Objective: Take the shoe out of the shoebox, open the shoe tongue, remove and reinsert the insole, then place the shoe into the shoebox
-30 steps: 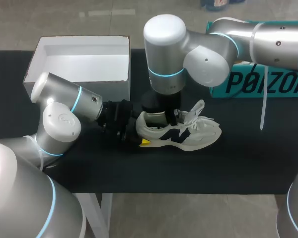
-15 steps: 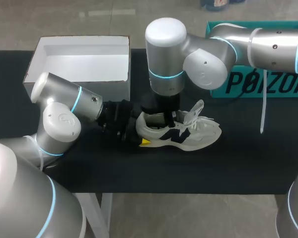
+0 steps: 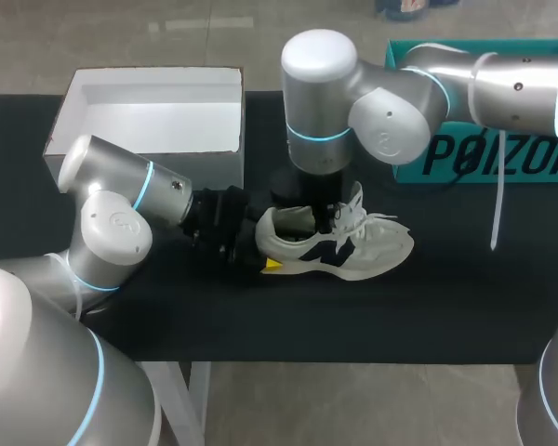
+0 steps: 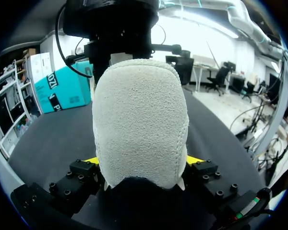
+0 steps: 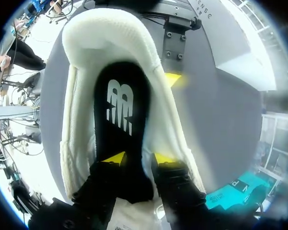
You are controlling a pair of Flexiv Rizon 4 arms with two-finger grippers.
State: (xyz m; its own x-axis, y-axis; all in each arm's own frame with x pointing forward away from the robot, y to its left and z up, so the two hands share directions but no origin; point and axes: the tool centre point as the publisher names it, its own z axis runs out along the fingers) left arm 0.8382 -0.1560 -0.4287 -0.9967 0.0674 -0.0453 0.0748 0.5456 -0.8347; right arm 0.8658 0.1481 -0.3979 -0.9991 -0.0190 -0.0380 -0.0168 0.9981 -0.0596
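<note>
On the black tabletop, just near and right of the open shoebox, the shoe is clamped at the heel by the left fingers, evidently for steadying, while its black insole lies below the parted right fingers inside the opening.

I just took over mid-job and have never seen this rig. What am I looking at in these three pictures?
Two robot arms work at a black table. The overhead picture looks down from behind them. Each round picture comes from a camera on one arm's wrist. On the table are a white shoe, an open white shoebox and a teal box. The left gripper clamps the shoe's heel. The right gripper, reaching into the shoe, is open above the black insole.
</note>
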